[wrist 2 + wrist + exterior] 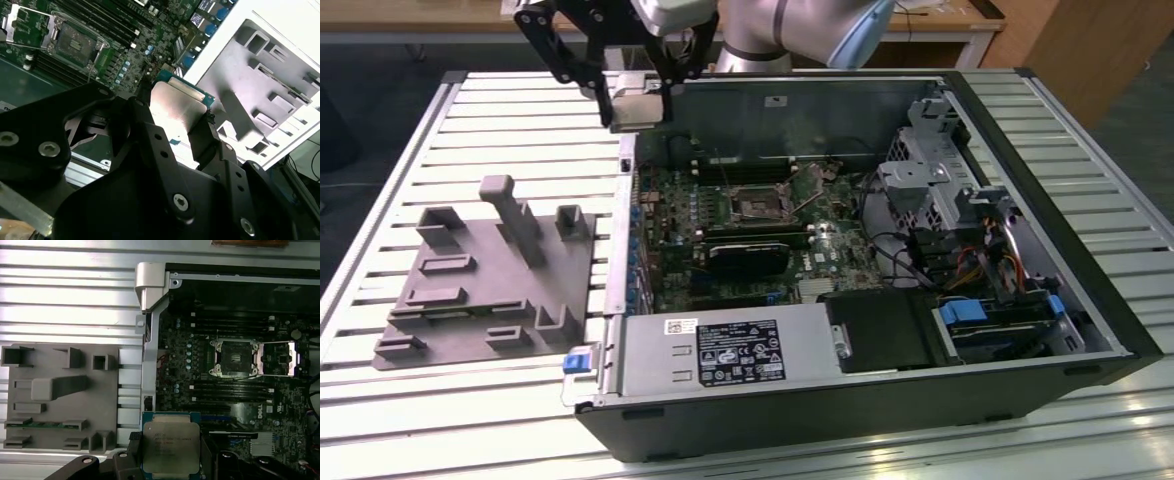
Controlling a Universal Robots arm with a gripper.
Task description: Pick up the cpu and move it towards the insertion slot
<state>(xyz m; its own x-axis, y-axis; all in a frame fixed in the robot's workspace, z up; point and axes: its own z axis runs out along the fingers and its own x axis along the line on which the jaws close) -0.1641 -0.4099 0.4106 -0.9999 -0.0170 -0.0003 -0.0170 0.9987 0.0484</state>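
The pick-up is done: the gripper (177, 125) has its jaws clamped on the cpu (177, 107), one black finger (145, 125) against each side edge, and the chip hangs in the air, clear of any surface. In the exterior view the cpu (638, 108) sits at about 11 o'clock from the open computer case (1107, 330), just above its rim and off the grey fixture tray (414, 300) on the slatted tabletop (520, 120). What remains is the carry. The insertion slot (757, 202), its silvery frame open around a dark centre, lies well apart from the chip, at roughly 5 o'clock from it in the exterior view. In the first wrist view the cpu (171, 447) is at 7 o'clock from the insertion slot (234, 357), so I judge the travel toward it barely begun.
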